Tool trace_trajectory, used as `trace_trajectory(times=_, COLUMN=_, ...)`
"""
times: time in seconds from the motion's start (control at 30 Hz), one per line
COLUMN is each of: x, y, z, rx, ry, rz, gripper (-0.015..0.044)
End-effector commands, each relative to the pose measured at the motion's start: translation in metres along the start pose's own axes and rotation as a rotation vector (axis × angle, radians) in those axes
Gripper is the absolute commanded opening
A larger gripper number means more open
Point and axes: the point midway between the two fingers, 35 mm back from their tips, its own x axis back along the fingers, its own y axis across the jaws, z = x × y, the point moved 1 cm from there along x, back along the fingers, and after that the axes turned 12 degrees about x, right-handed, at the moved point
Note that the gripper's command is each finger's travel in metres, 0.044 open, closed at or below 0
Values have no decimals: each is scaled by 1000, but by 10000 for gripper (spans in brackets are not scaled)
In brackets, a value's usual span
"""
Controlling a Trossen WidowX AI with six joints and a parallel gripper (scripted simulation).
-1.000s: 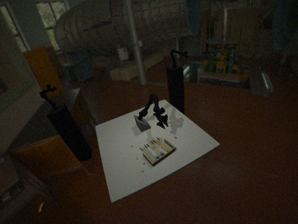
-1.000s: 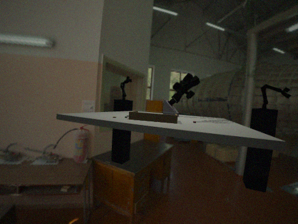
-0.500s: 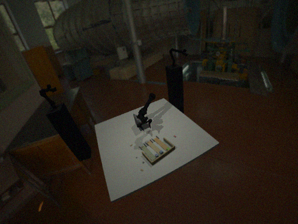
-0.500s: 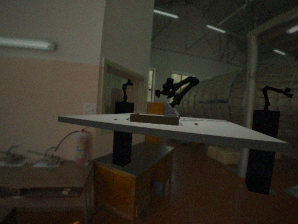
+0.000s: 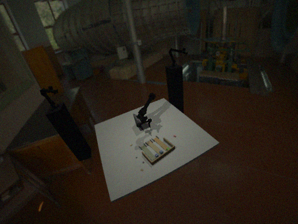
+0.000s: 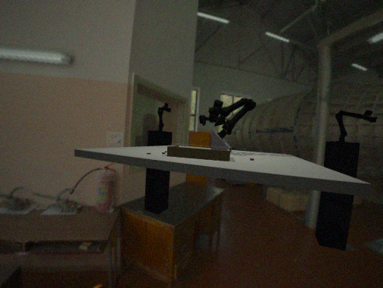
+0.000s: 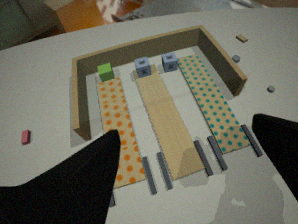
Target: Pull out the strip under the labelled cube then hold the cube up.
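Observation:
Two blue-grey cubes with dark marks stand at the far end of the walled frame: a middle cube [image 7: 143, 67] [image 5: 161, 152] at the far end of the plain wooden strip [image 7: 167, 122], and a right cube [image 7: 170, 62] [image 5: 156, 155] beside the teal-dotted strip [image 7: 212, 102]. Whether the right cube touches that strip's edge is unclear. A green cube [image 7: 105, 71] [image 5: 168, 148] is at the far end of the orange-dotted strip [image 7: 117, 117]. My gripper [image 7: 186, 128] [image 6: 210, 121] is open and empty, above the table and short of the frame.
A wooden wall [image 7: 140, 50] [image 6: 197, 153] encloses the strips' far end and sides. Dark upright rails [image 7: 202, 157] flank their near ends. A pink block [image 7: 25, 137] [image 5: 174, 136] lies left; a tan piece [image 7: 242, 38] and grey bits [image 7: 271, 89] lie right.

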Motion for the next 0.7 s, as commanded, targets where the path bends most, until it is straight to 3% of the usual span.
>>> trace_trajectory(times=0.0, x=0, y=0, z=0, rx=-5, ry=-1, rz=-4, gripper=400)
trace_trajectory(times=0.1, x=0, y=0, z=0, rx=-5, ry=-1, rz=-4, gripper=400)
trace_trajectory(times=0.3, x=-17, y=-5, z=-3, rx=18, ry=79, rz=2, gripper=243)
trace_trajectory(times=0.6, x=-71, y=-19, z=11, rx=112, ry=432, rz=-68, gripper=6)
trace_trajectory(times=0.67, x=-81, y=-20, z=17, rx=135, ry=516, rz=-99, gripper=0)
